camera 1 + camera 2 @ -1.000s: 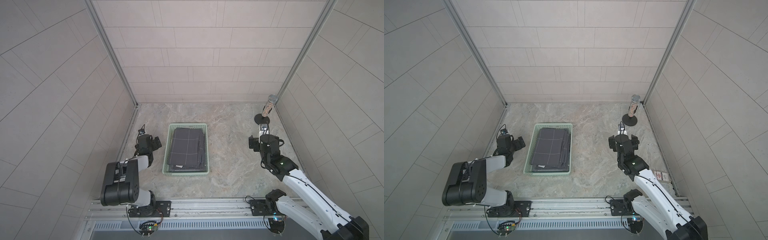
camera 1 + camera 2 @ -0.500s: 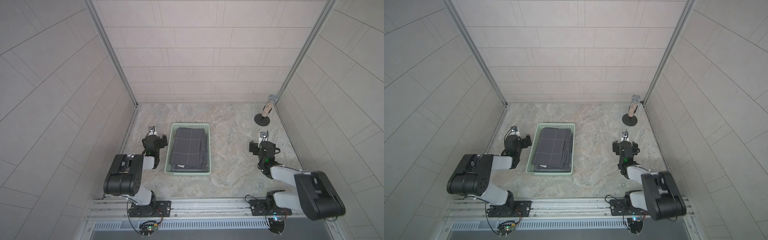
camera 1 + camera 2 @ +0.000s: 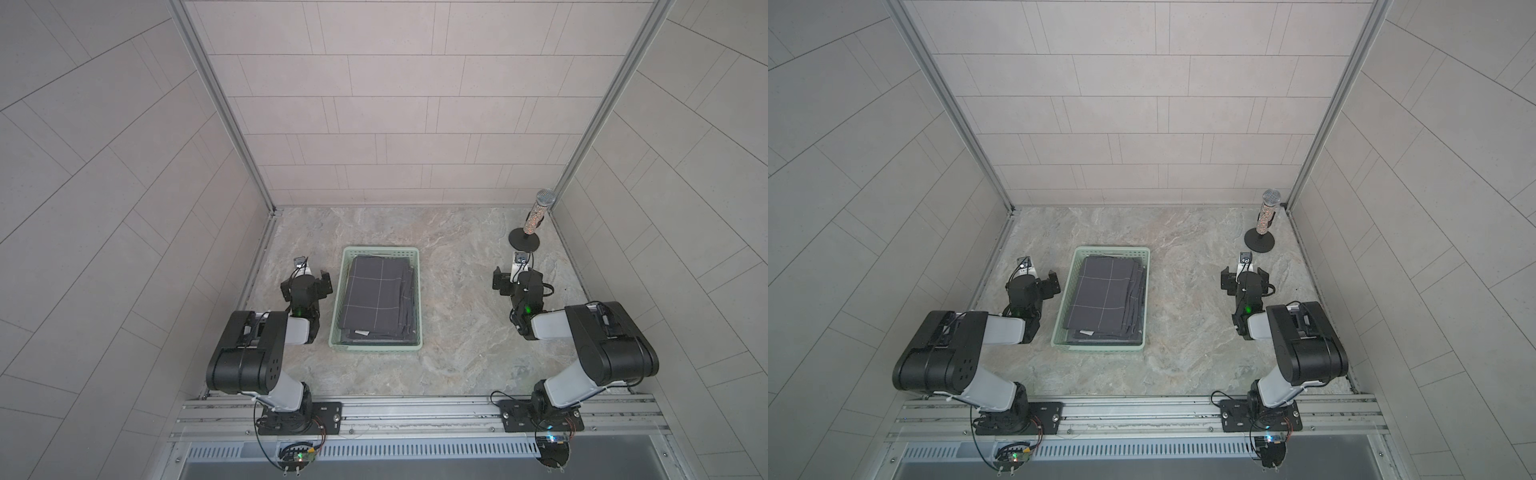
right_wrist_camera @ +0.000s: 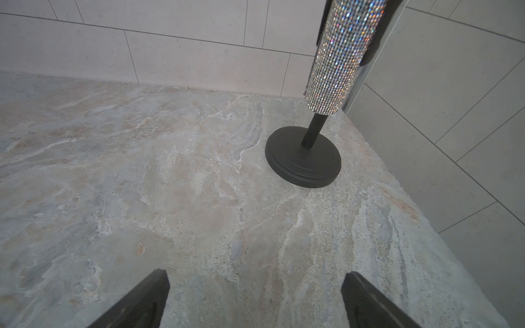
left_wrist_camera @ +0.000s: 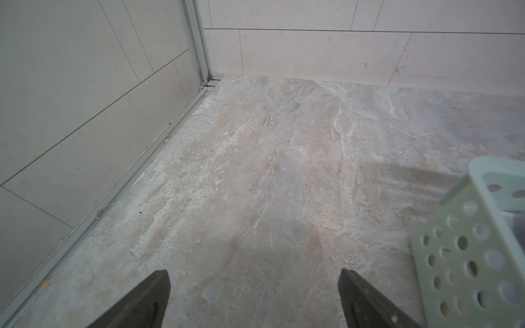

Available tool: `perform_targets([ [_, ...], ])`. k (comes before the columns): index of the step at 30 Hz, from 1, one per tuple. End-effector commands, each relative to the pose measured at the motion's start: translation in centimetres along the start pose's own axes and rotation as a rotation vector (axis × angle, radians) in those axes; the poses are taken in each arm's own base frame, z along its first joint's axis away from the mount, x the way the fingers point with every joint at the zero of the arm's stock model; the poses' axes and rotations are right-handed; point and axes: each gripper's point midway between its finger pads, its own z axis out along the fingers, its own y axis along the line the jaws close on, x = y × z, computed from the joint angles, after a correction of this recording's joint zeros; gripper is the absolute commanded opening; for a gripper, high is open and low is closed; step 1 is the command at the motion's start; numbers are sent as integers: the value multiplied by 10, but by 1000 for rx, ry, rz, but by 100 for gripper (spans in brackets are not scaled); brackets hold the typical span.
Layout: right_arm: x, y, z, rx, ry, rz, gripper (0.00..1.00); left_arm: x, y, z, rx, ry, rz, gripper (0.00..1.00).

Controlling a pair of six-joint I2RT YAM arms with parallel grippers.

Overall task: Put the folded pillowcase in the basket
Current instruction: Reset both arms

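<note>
Enclosure of 3 walls [image 3: 395,104], pale beige tile pattern with thin dark joint lines. 2 aluminium corner posts [image 3: 220,104] at the rear. Desk [image 3: 457,353] surface in marbled grey-beige stone pattern, matt. Aluminium rail [image 3: 415,411] along the front edge. Lighting even, shadows soft.

No legible text anywhere, white tag [image 3: 360,333] on the pillowcase [image 3: 376,297] too small to read

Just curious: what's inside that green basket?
A folded dark grey pillowcase with thin white lines fills the basket. It covers the floor, so anything beneath is hidden.
</note>
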Motion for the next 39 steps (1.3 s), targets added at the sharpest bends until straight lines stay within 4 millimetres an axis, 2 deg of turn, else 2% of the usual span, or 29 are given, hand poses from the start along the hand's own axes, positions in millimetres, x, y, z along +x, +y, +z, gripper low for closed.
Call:
perform_targets([
  [1, 0, 0, -1, -5, -10, 15, 100, -11, -2, 0, -16, -30, 7, 100],
  [5, -1, 0, -3, -7, -24, 8, 100, -10, -10, 1, 25, -20, 24, 100],
  [9, -1, 3, -8, -8, -43, -7, 100, -8, -40, 2, 199, -17, 97, 100],
  [11, -1, 4, -7, -8, -41, -7, 100, -9, -43, 1, 223, -28, 95, 100],
  [39, -1, 5, -5, -17, -26, -9, 100, -9, -35, 7, 193, -5, 64, 100],
])
